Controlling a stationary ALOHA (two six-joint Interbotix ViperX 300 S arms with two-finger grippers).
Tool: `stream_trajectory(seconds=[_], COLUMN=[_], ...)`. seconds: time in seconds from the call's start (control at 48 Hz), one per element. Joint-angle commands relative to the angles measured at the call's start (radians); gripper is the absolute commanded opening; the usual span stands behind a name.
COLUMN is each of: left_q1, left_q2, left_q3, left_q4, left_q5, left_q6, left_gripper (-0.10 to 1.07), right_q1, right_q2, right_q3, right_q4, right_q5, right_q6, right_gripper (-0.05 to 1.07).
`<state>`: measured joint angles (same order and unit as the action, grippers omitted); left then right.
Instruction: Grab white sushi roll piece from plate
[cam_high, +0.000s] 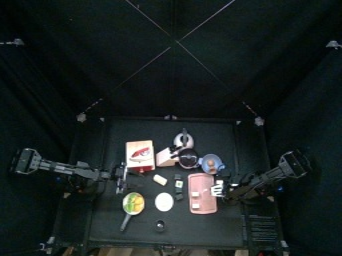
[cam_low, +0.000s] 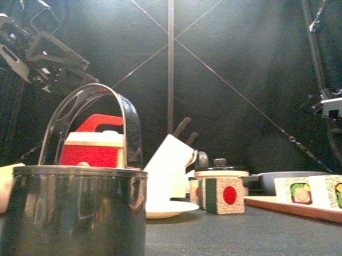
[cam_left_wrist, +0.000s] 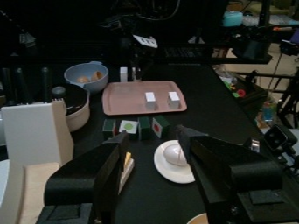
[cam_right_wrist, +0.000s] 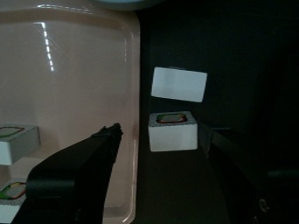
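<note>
Fingers of the left gripper (cam_left_wrist: 152, 137) stand wide apart and hold nothing; straight ahead of them, seen through the gap, a white plate (cam_left_wrist: 176, 166) carries a round whitish egg-like thing (cam_left_wrist: 174, 155), which is most likely not the task's thing. That plate lies on the desk (cam_high: 100, 215) on the left arm's side of the pink tray (cam_left_wrist: 128, 107), near the tray's edge; a few small dark green and white blocks stand between the plate and the tray. The egg-like thing looks round from here, so no long axis can be made out and any approach angle would seem to serve.

Fingers of the right gripper (cam_right_wrist: 165, 129) are likewise spread open and empty; they hover just beside the pink tray, over a plain white block (cam_right_wrist: 179, 84) and a dark-centred piece (cam_right_wrist: 176, 133) that rest on the desk, not on the plate. Judged from above, only the left arm is near the white plate; the left has it squarely in line, while the right is aimed at the pieces beside the tray.

No writing or brand can be read; the red and white box (cam_high: 139, 152), well away from the tray, shows no legible label.
</note>
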<state>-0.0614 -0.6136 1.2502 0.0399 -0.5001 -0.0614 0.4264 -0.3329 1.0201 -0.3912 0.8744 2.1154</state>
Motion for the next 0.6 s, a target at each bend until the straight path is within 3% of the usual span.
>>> stream_trajectory(seconds=[0.0,0.229,0.417,0.583], left_q1=[-0.002,-0.002,-0.002,-0.002], left_q2=[0.002,0.002,0.002,0.002], left_q3=[-0.012,-0.012,-0.011,-0.011], left_q4=[0.000,-0.008,-0.008,-0.014], left_q5=[-0.005,-0.005,0.002,0.002], left_q6=[0.000,0.002,0.000,0.002], left_gripper=[0.86,0.86,0.86,0.86], right_q1=[0.003,0.005,-0.006,-0.028], right_q2=[-0.009,0.018,0.179,0.262], right_q3=[-0.031,-0.140,-0.255,-0.310], right_q4=[-0.008,-0.118,-0.216,-0.255], right_q5=[0.002,-0.009,-0.152,-0.166], right_q6=[-0.003,-0.005,-0.005,-0.006], right_gripper=[0.99,0.99,0.99,0.99])
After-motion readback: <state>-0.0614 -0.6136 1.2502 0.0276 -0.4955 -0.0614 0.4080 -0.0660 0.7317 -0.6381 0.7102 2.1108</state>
